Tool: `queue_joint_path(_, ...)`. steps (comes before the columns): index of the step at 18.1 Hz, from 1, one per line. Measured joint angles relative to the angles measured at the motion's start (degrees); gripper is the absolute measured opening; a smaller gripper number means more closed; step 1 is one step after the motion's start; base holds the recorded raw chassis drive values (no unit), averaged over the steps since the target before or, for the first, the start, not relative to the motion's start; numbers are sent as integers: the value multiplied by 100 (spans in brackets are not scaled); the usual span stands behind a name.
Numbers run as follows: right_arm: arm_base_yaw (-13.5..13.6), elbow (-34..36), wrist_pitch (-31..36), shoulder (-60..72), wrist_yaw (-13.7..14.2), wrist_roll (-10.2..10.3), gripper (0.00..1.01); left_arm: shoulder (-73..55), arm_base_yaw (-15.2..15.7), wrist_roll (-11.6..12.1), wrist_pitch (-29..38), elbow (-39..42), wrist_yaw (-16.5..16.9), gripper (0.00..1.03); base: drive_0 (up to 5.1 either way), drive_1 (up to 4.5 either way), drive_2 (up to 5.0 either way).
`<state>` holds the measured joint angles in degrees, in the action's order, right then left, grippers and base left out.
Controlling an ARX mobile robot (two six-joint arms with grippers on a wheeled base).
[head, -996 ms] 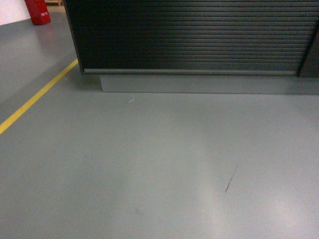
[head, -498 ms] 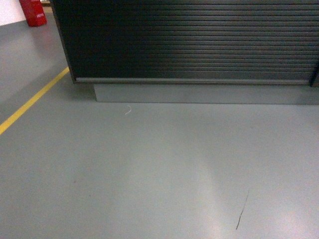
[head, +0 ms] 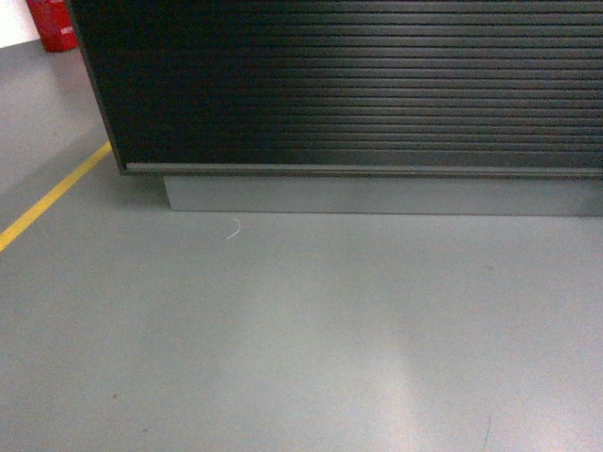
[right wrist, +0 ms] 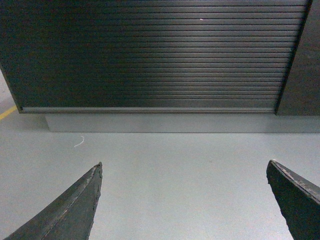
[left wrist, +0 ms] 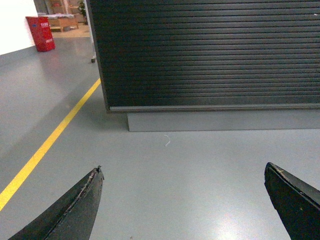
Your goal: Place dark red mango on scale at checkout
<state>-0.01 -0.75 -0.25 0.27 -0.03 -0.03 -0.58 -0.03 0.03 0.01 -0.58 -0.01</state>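
The checkout (head: 358, 85) fills the top of the head view: a dark ribbed counter front on a grey plinth (head: 377, 196). It also faces me as the checkout (left wrist: 210, 55) in the left wrist view and the checkout (right wrist: 155, 55) in the right wrist view. The dark red mango and the scale are out of view. My left gripper (left wrist: 183, 171) hangs open over bare grey floor, nothing between its fingers. My right gripper (right wrist: 185, 168) is open too, empty, above the floor short of the plinth. Neither gripper shows in the head view.
A yellow floor line (head: 47, 200) runs diagonally at the left, also the yellow line (left wrist: 47, 145). A red box (head: 52, 24) stands far left behind the counter corner. A small white scrap (head: 233, 229) lies near the plinth. A dark panel (right wrist: 302, 65) adjoins the counter's right end.
The counter has grown larger and dropped lower in the head view, and its left corner has shifted left; the floor scratch at lower right has slid down to the bottom edge of the frame.
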Motion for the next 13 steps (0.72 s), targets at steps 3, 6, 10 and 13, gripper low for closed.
queue_joint_path(3,0,0,4,0,2,0,98,0,0,0,-7,0,0,98,0,350,-350)
queue_joint_path(6,0,0,2,0,0,0,98,0,0,0,-20,0,-2,98,6,351,-340)
queue_joint_path(10,0,0,11,0,2,0,98,0,0,0,-15,0,-2,98,6,351,-340)
queue_joint_path(13,0,0,7,0,0,0,98,0,0,0,-20,0,0,98,6,351,-340)
